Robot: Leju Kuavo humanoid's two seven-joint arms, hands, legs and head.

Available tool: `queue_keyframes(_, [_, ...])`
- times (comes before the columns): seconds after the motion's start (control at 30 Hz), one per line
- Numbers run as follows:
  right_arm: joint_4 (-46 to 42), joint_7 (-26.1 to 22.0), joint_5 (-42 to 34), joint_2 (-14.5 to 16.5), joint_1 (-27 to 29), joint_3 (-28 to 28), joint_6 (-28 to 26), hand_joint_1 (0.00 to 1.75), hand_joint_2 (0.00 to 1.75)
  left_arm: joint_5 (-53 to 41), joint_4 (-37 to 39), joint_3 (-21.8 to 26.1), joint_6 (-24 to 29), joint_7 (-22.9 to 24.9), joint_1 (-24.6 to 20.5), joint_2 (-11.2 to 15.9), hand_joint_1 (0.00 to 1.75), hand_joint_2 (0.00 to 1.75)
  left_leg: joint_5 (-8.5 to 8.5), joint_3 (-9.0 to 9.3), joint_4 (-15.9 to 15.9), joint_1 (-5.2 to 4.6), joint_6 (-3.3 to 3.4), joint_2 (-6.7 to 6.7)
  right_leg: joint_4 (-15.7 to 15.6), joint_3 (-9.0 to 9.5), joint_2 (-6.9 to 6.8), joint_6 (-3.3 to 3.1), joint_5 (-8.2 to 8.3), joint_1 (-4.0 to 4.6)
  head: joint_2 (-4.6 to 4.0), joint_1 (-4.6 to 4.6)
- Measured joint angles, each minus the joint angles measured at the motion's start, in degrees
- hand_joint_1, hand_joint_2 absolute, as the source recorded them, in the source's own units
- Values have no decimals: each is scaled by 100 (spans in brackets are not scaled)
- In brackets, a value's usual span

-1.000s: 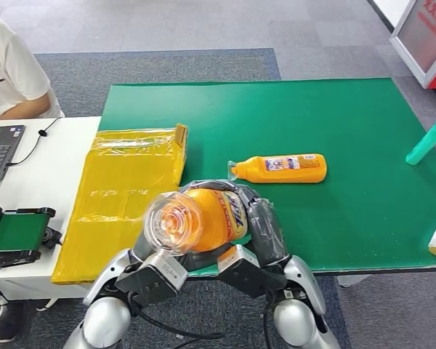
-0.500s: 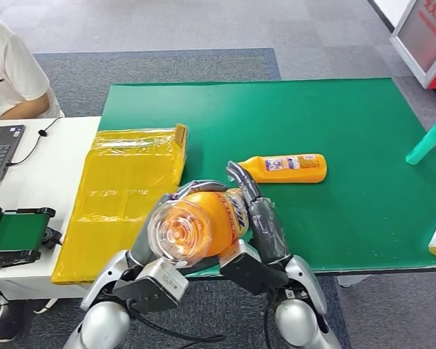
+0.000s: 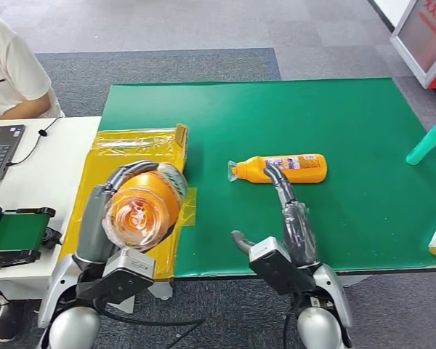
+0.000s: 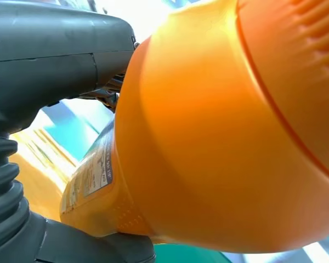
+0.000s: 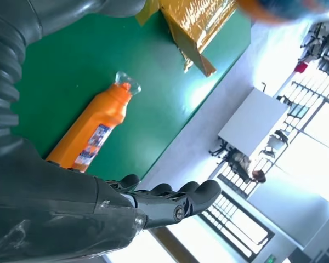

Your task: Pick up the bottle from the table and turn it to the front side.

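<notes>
The left hand [image 3: 98, 218] has the orange bottle [image 3: 142, 207] wrapped firmly in its fingers, lifted off the bench [image 3: 315, 116] and hanging above the yellow bag [image 3: 125, 174], cap toward the camera, while the right hand [image 3: 284, 233] sits empty with fingers spread, near the bottle lying flat [image 3: 281, 169] on the green mat. I'd call this the carrying step, and next the left arm must swing the bottle further left. The left wrist view catches the label [image 4: 88, 178] side-on, which the head view barely shows.
</notes>
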Motion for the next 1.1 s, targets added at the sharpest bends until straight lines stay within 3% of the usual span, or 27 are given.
queue_keyframes(0.17, [-587,-125,213,26,233,-167,231,0,175,-1665,-153,721,141,231,86,-20,175,175,0,0,0,0,0,0,0,0,0,-1,-1,0,-1,-1])
queue_keyframes(0.3, [-1015,-194,81,31,347,-204,610,0,175,-2111,-100,1331,-23,390,38,9,175,175,1,1,0,0,-1,0,0,-1,0,-2,0,0,1,0])
queue_keyframes(0.5, [-1474,-305,-138,16,412,-82,1070,0,175,-2951,588,2141,-218,611,-212,357,175,175,4,2,0,1,-4,0,0,-2,0,-3,2,1,0,-1])
queue_keyframes(0.63, [-1681,-272,-220,-33,394,89,1243,0,175,-3625,1136,2230,-361,794,-356,856,175,175,5,2,0,1,-4,0,1,-4,1,-3,1,2,1,-1])
queue_keyframes(0.83, [-1855,-207,-215,-104,213,313,1366,0,175,-3662,1922,1981,-697,1140,-708,1610,175,175,7,1,0,1,-1,0,0,-5,1,-3,3,2,1,-1])
queue_keyframes(0.97, [-1959,-204,-260,-143,141,391,1380,0,175,-3662,2309,1791,-781,1207,-981,1830,175,175,7,1,0,1,-1,0,0,-4,1,-2,5,1,1,-1])
queue_keyframes(1.1, [-2010,-177,-355,-157,117,416,1395,0,175,-3662,2547,1697,-840,1206,-1216,1826,175,175,8,0,0,1,1,0,0,-4,1,-2,5,1,1,-2])
